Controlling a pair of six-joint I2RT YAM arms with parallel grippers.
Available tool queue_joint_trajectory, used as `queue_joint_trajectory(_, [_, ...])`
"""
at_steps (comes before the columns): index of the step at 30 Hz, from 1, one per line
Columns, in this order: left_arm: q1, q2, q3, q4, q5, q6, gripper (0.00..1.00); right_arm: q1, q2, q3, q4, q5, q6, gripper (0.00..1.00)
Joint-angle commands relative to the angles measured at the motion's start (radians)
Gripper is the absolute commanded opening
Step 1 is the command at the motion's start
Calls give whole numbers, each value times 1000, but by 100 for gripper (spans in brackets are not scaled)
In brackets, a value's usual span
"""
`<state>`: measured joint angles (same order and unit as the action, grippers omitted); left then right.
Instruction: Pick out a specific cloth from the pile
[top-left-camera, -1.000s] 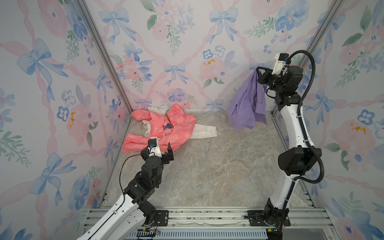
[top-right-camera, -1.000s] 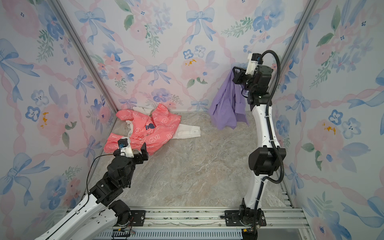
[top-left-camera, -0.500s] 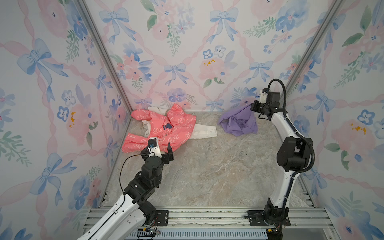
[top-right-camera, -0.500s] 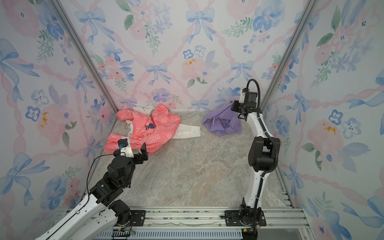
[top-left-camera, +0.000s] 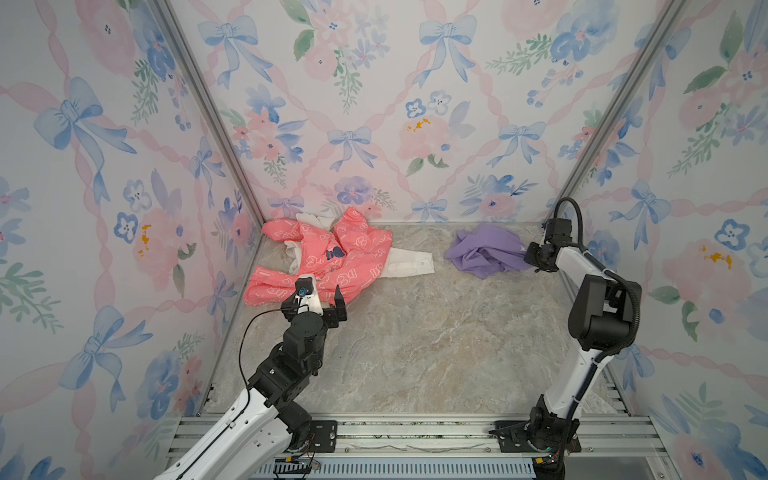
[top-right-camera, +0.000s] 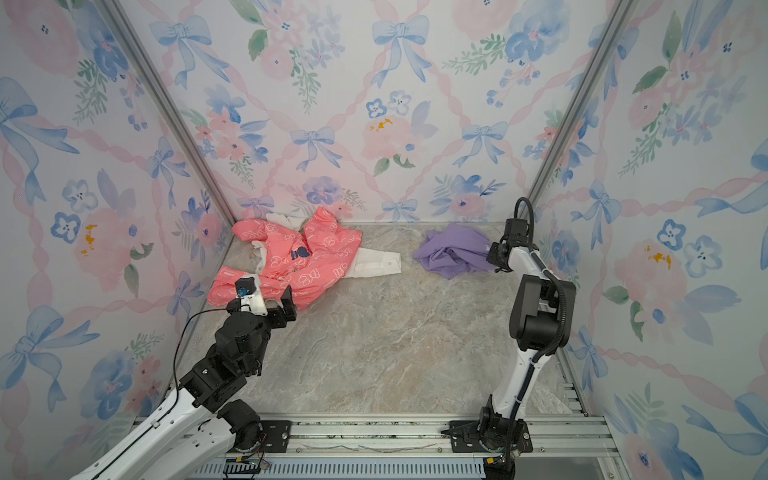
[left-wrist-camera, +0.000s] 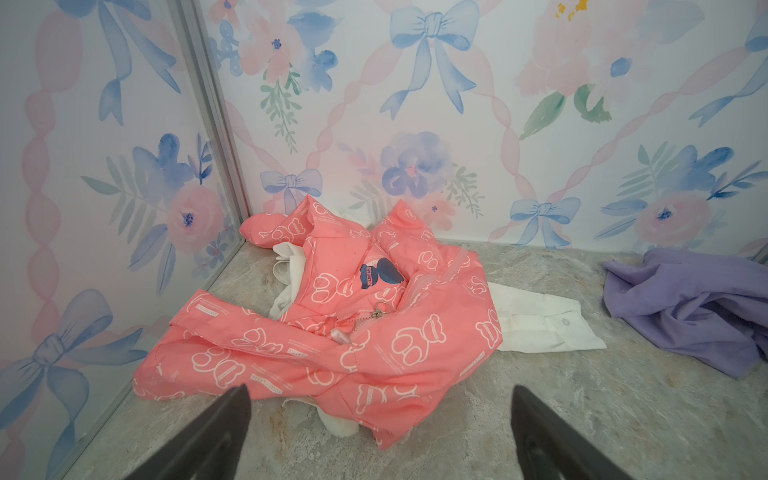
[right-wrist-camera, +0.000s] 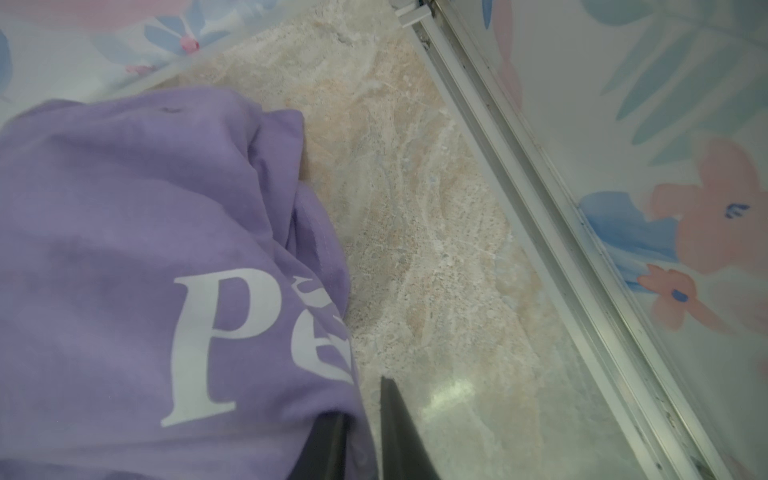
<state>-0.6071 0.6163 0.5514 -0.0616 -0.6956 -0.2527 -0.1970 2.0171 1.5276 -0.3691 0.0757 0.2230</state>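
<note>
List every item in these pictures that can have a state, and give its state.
purple cloth: crumpled on the table, apart from the other garments.
white shirt: mostly covered, one sleeve sticking out.
pink jacket: rumpled, lying over the white shirt.
left gripper: fingers wide open, empty.
right gripper: fingers slightly apart at the cloth's edge; grip unclear.
</note>
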Motion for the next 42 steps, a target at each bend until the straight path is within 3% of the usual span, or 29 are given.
queue_joint_trajectory(1, [9, 4, -9, -2, -70, -48, 98, -8, 5, -62, -37, -11, 26, 34])
queue_joint_trajectory(8, [13, 100, 20, 17, -139, -166, 98, -13, -69, -128, -21, -135, 70, 72])
queue_joint_trajectory(12, [18, 192, 19, 63, -212, -227, 98, -9, -218, -224, 37, -192, 107, 82])
queue_joint_trajectory(18, [44, 300, -23, 215, -287, -224, 98, 1, -473, -341, 69, -198, 103, 96])
queue_joint_trajectory(21, [70, 323, -65, 312, -273, -182, 98, 6, -581, -391, 91, -219, 89, 100])
queue_joint_trajectory(26, [171, 351, -176, 536, -194, -111, 98, 41, -740, -496, 213, -303, 51, 97])
queue_joint_trajectory(33, [283, 433, -337, 917, -41, 73, 98, 160, -937, -772, 427, -192, -84, 97])
queue_joint_trajectory(37, [307, 498, -403, 1093, -4, 137, 98, 171, -950, -910, 550, -146, -101, 97])
queue_joint_trajectory(42, [346, 606, -480, 1303, 60, 215, 98, 182, -868, -1089, 863, -88, -145, 97])
